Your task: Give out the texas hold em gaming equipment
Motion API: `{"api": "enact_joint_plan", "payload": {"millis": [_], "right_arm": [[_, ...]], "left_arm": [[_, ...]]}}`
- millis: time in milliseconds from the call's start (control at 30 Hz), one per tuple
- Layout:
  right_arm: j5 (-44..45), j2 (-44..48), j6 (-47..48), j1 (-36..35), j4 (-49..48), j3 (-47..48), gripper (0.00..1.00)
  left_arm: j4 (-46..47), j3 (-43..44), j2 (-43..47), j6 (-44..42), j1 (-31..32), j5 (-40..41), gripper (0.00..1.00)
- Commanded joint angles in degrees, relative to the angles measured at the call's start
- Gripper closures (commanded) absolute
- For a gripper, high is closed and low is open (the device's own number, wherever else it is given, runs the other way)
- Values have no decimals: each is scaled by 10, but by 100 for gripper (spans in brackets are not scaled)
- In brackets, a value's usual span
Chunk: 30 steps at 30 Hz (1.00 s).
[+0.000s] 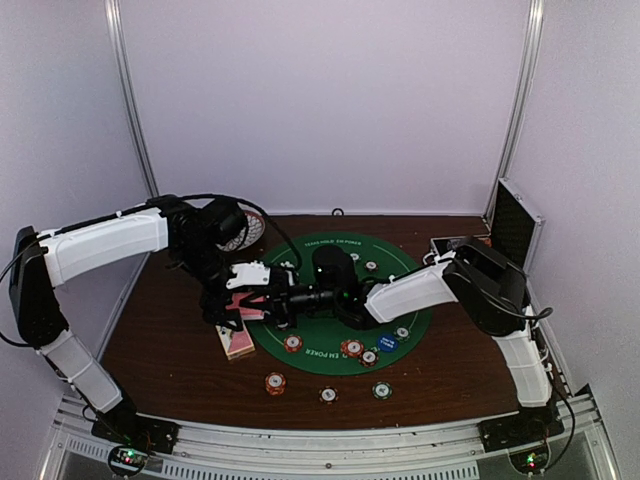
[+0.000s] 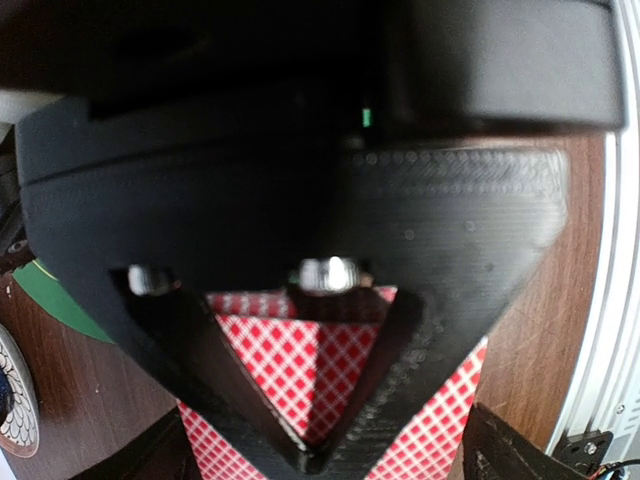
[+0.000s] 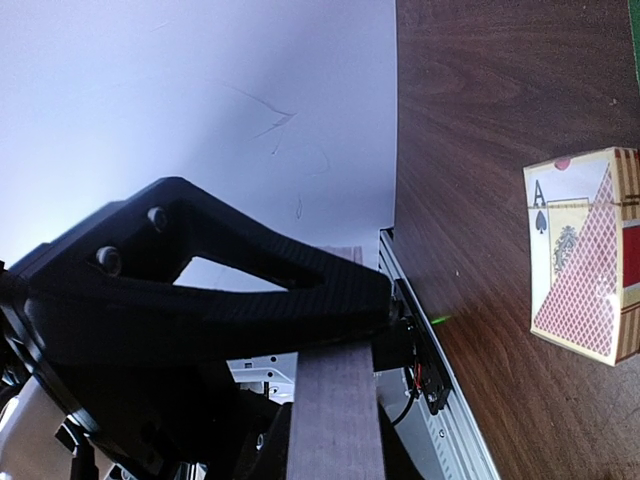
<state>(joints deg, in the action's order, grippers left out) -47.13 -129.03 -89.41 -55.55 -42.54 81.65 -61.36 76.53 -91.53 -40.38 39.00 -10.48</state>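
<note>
Over on the far left, a round saucer (image 1: 251,232) with a fine scale pattern peeks out from behind the left arm. Moving right, the left gripper (image 1: 238,306) hangs right over the pack of cards (image 1: 237,340). It's one boxy block: red-and-white diamond back, an ace of spades on one face, banded tan edges. It lies on the dark wood-grain table (image 1: 160,340), just off the left edge of the mat (image 1: 335,325). The left wrist view is filled by a matte black, ridged triangular frame with diamonds showing through the cut-out, so fingers apart or together, I cannot tell. The right gripper (image 1: 277,300) reaches in from the right and nearly meets it. Its own camera shows one black finger (image 3: 260,290) side-on, hiding the other, so I cannot tell there either. More cards with a red-and-white diamond back sit between the two grippers.

On to the mat: round green felt, pale lettering round the rim. The round striped chips (image 1: 293,343) come next, three reddish ones on the near rim. One blue button (image 1: 388,342) sits beside them, with one pale chip just right of it and two pale chips at the far side. Three more chips lie on bare wood in front. At the far right stands one metal-framed case (image 1: 512,225) with a dark panel.
</note>
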Motion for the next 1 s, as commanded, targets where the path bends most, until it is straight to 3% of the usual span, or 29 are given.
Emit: {"api": "enact_joint_plan", "payload": {"millis": [0, 667, 967], "right_arm": [[-8, 20, 10, -5, -22, 22, 100], [-9, 16, 17, -5, -8, 18, 99], [-9, 16, 21, -5, -4, 20, 79]], "left_arm": [[-9, 9, -9, 3, -2, 5, 10], [-11, 18, -9, -13, -2, 4, 47], [-11, 23, -10, -14, -2, 13, 71]]}}
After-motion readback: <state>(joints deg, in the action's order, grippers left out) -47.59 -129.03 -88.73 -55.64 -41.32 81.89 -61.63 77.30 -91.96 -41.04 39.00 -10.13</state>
